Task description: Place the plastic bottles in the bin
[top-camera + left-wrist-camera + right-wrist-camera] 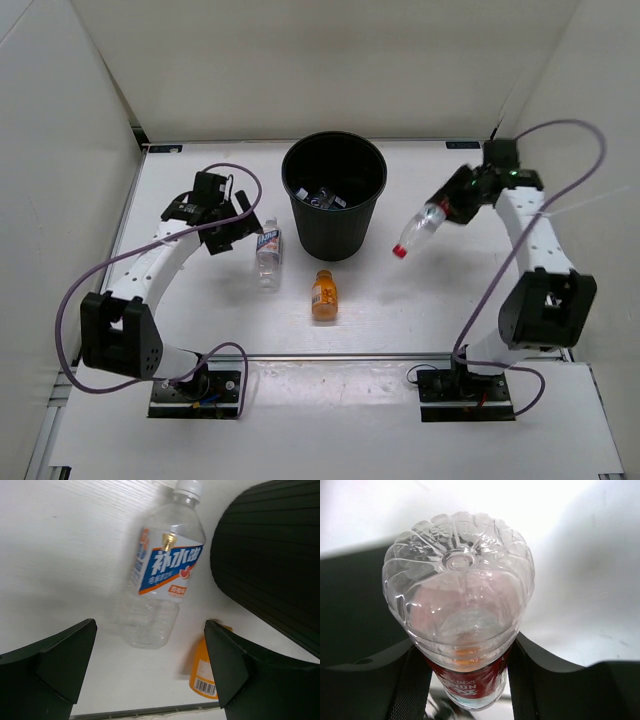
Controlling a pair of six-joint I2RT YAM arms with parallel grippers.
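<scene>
The black bin stands at the back middle, and bottles lie inside it. My right gripper is shut on a clear bottle with a red cap and label, held cap-down in the air to the right of the bin. In the right wrist view its ribbed base fills the frame between my fingers. A white-blue labelled bottle lies left of the bin, and a stubby orange bottle lies in front of it. My left gripper hovers open beside the white-blue bottle.
White walls enclose the table on three sides. The left wrist view shows the bin's ribbed wall at the right and the orange bottle partly behind my right finger. The table's front edge runs just behind the arm bases.
</scene>
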